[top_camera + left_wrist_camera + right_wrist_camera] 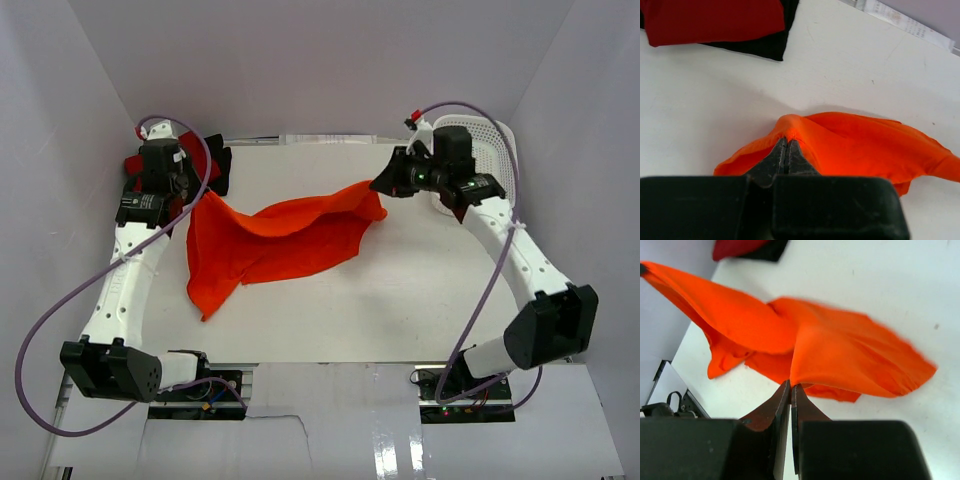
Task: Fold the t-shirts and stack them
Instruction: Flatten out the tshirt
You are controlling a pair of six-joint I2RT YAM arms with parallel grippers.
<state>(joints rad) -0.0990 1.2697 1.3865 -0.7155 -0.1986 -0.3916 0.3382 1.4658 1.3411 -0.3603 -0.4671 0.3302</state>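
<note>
From above, one orange t-shirt (pixel 270 245) sags over the white table (pixel 420 300), strung between two grippers. The left gripper (pixel 197 198) pinches its left corner and the right gripper (pixel 378 186) its far right corner. One red t-shirt (pixel 132 165) lies on one black t-shirt (pixel 218 168) at the far left, and one white basket (pixel 490 140) sits far right. Left wrist camera: jaws closed on an orange fold, with the two-shirt stack beyond. Right wrist camera: jaws nipped together on the orange edge, the cloth hanging above the table.
</note>
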